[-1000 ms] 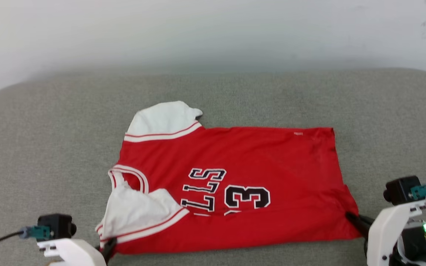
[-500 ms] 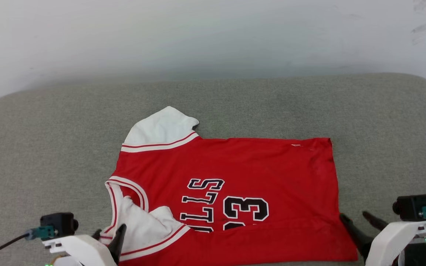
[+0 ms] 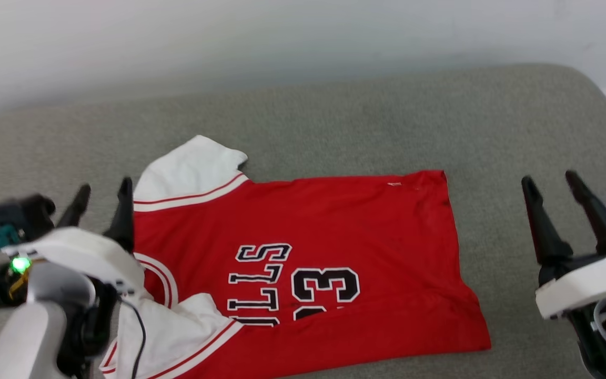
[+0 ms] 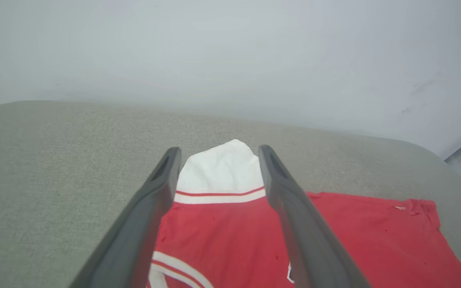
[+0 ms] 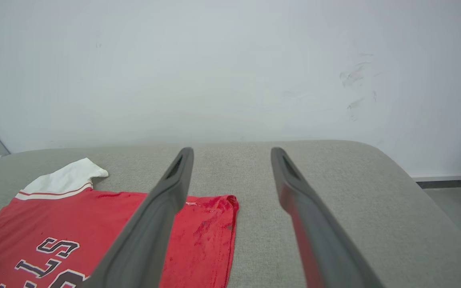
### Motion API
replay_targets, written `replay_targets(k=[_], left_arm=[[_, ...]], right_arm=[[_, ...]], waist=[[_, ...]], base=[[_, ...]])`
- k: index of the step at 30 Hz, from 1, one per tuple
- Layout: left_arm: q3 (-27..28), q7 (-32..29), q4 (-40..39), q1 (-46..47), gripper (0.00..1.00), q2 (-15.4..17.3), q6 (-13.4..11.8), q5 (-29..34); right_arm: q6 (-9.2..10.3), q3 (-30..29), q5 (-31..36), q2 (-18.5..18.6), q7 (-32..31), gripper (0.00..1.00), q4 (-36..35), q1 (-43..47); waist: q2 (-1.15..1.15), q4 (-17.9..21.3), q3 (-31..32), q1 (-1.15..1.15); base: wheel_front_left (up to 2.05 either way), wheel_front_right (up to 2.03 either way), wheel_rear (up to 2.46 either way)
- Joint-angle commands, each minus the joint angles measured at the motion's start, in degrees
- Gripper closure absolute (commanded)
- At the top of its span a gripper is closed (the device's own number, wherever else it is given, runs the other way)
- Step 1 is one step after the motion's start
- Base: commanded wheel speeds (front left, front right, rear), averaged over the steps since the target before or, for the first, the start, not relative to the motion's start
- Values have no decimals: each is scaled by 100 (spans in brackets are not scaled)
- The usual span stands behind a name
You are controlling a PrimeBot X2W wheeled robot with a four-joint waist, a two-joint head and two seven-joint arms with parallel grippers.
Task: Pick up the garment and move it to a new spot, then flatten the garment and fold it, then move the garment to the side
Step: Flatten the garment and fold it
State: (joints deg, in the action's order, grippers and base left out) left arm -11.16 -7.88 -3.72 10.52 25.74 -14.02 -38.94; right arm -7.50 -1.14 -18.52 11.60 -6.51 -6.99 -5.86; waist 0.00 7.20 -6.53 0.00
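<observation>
The garment [image 3: 334,247] is a red jersey with white sleeves, lying spread on the grey cushion, its near long edge folded up over the black lettering. My left gripper [image 3: 102,187] hovers open above the collar end, fingers apart, nothing between them. Through the left wrist view the far white sleeve [image 4: 220,170] shows between the fingers, well below my left gripper [image 4: 217,151]. My right gripper [image 3: 548,178] stands open, raised off the garment's hem end, to its right. In the right wrist view the garment [image 5: 94,224] lies left of my right gripper [image 5: 230,152].
The grey cushioned surface [image 3: 387,121] runs wide beyond the garment and ends at a white wall [image 3: 282,37]. Its rounded right edge [image 3: 605,105] drops to the floor, where a dark skirting strip shows.
Both grippers were shut on the garment's near corners a second ago; they have let go, opened wide and lifted up and away. The head camera has also shifted.
</observation>
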Motion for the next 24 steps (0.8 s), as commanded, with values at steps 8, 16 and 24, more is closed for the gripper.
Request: replay_targets(k=[8,16,24], left_arm=[[-50,-364,488,1765,0,260,336,72],[-372,-1984,1373,3453,0,752,1052,-325],[-840,-4346,2098,4414,0,1411,1145,-496]], right_arm=[[2,39,56,-253,258,0,-441,-784],[2,66,8,-375,458,0,-340,-1093],[2,192,-156,-505,652,0,-83,-1168]], waist=[[0,603,-1417,0],[0,937,-2103,0],[0,1264,-2444,0]], base=[[0,0,0],[0,0,0],[0,0,0]])
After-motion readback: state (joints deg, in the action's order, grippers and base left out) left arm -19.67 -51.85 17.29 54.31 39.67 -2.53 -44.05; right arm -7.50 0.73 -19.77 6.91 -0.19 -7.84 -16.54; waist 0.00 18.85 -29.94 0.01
